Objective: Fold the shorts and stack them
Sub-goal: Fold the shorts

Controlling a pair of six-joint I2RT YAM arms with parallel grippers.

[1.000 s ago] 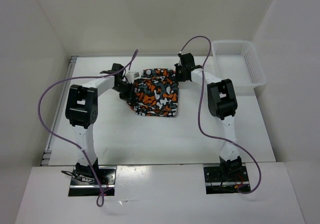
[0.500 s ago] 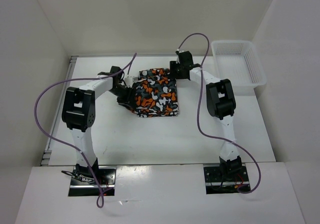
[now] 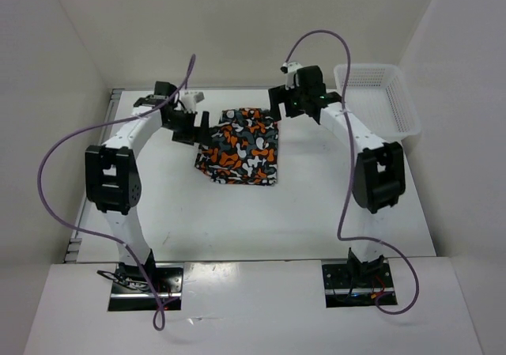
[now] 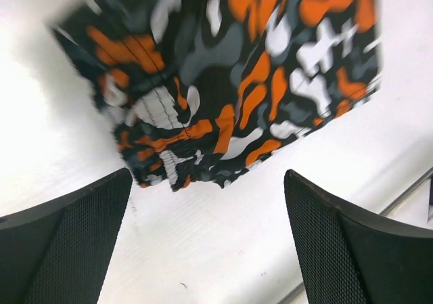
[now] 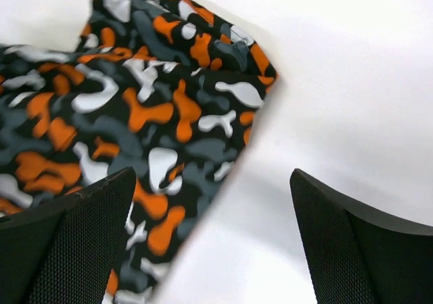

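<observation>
Clearly, we have both tools free at this point. The left gripper point(image 3: 199, 126) stands spread wide just off the left edge of the shorts point(image 3: 239, 145), and the right gripper point(image 3: 274, 104) stands equally wide at their far right corner. Neither one has cloth or anything else between its jaws.

The shorts lie as a compact folded rectangle on the table point(image 3: 237, 220), roughly midway between the two arms and well apart from the basket point(image 3: 399, 118) at the far right.

We judge the fold to be made or nearly so, and the danger now is undoing it. In the left wrist view, the corner of the shorts nearest that gripper looks bunched, with several layer edges showing. A finger point(image 4: 67, 243) sweeping low past it could catch one layer and peel the fold open.

If we grip again to shift the bundle, pinching only the top layer would lift that layer alone and let the rest slide out. Soft cloth like this may also relax and spread by itself. We see no other pile to stack on, so we cannot tell where the bundle should go.
</observation>
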